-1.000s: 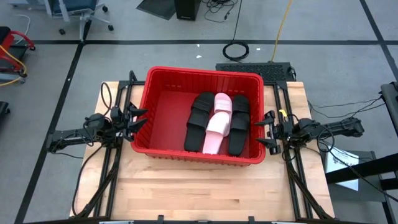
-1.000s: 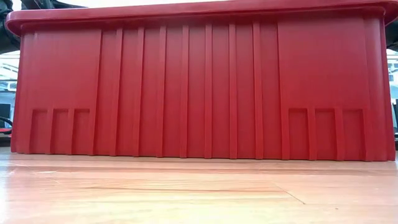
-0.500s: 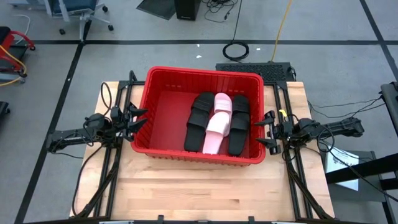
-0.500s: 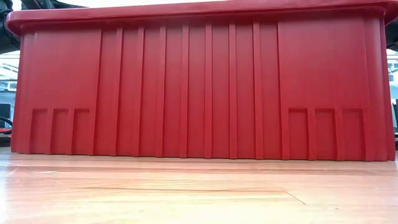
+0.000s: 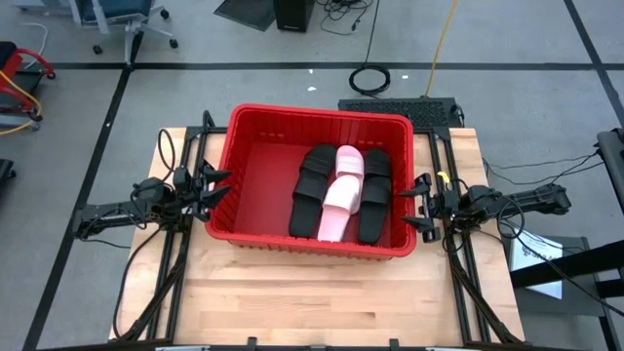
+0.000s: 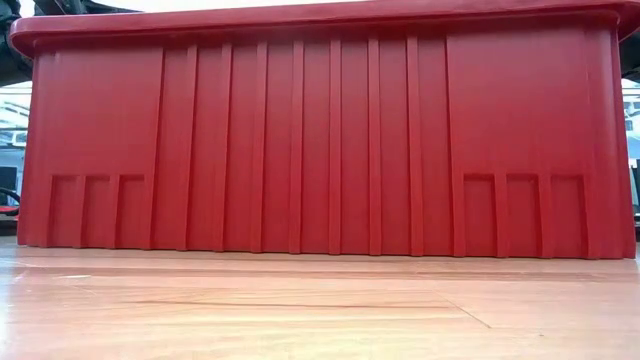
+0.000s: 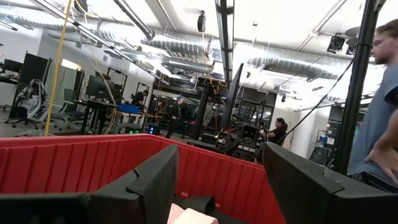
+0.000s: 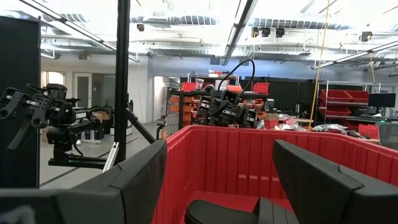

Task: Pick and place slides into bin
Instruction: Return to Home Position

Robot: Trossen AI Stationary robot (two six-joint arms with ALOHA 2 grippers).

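Both pincers sit level with the short walls of the large rectangular red plastic bin, one at each end. The bin stands at the middle of the far edge of the light wooden worktop. The left pincer is at the bin's left wall and the right pincer at its right wall. Each has its fingers spread and holds nothing; each wrist view looks between the parted fingers, over the rim, into the red interior.

All the footwear in view lies inside the bin, bunched in its right half: matte black open-toe slides to either side of pale pink slides, partly overlapping. Their long axes run from the far wall toward the near wall, crosswise to the line joining the two pincers. The right pincer is therefore the nearer, just across the wall from the outermost black slide. The left pincer faces the bare left half of the bin floor.

No slide shows on the worktop around the bin, so the placing appears finished. What remains is judged to be a retreat of each arm outward, directly away from its wall, with no slide in either path.
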